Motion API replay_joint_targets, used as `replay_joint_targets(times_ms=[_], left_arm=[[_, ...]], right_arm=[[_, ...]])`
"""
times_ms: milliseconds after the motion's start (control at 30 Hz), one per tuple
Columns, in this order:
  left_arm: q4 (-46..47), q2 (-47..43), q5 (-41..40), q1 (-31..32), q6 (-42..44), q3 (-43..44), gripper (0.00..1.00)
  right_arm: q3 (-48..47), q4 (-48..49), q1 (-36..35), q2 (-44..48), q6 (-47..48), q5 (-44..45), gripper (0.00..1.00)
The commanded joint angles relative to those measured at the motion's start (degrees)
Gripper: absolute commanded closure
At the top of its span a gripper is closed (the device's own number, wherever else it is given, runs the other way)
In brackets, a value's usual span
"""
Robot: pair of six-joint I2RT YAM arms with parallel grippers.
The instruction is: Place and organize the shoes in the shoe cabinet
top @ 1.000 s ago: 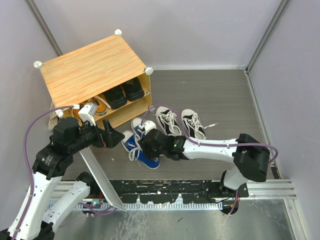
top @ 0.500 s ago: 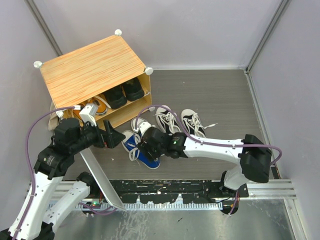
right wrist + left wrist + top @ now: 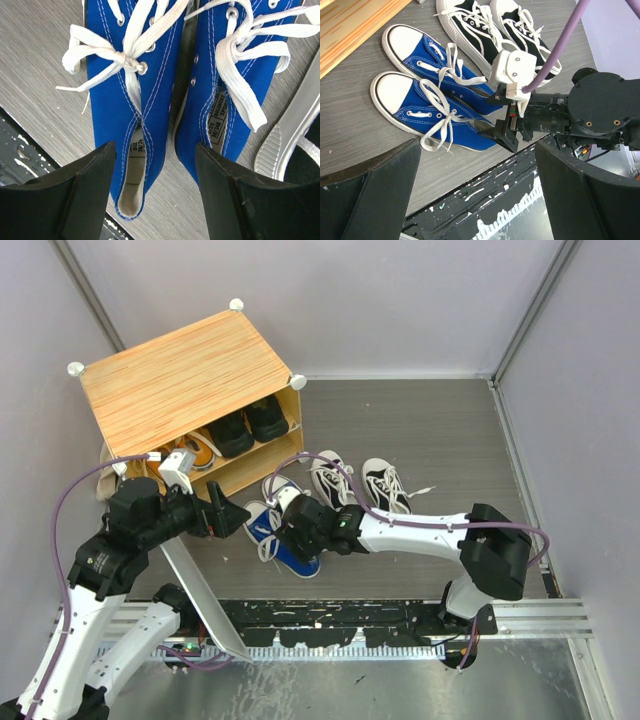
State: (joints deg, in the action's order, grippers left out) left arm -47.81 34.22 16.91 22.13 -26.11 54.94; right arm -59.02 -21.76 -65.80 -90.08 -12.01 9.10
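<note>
From above, the blue sneakers (image 3: 264,525) lie on the tabletop at centre frame, below the shoe cabinet (image 3: 185,375); the left-wrist view shows the left pincer (image 3: 479,152) spread, empty; the right-wrist view shows the right pincer (image 3: 154,150) spread astride both heels, likely to grip the pair together.

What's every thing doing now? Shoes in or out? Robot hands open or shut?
shoe cabinet: front open, shoes showing inside.
black shoes: inside the cabinet, side by side.
orange shoes: inside the cabinet, partly hidden.
blue shoes: outside it, side by side, laced.
black-and-white shoes: outside it, side by side.
right hand: open, fingers either side of the blue shoes' heels.
left hand: open, empty.
</note>
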Motion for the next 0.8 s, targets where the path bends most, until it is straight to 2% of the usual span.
replay_joint_targets(times_ms=[0,367,600,767], left_arm=[[2.6,-0.4,0.3,0.2,0.8,-0.4,0.02],[2.2,-0.2,-0.4,0.2,1.7,-0.6,0.02],[2.8,0.5,-0.1,0.2,1.8,-0.7,0.02],[3.4,0.8,0.1,0.2,1.9,-1.2,0.02]], right_arm=[[1.1,3.8,0.7,-1.7,1.6,0.5,0.31],[3.0,6.6,3.0,-5.6,2.4,2.1,0.35],[-0.6,1.8,3.0,-0.7,4.2,2.8,0.33],[-3.4,-2.9,3.0,0.4,5.6,7.6,0.27]])
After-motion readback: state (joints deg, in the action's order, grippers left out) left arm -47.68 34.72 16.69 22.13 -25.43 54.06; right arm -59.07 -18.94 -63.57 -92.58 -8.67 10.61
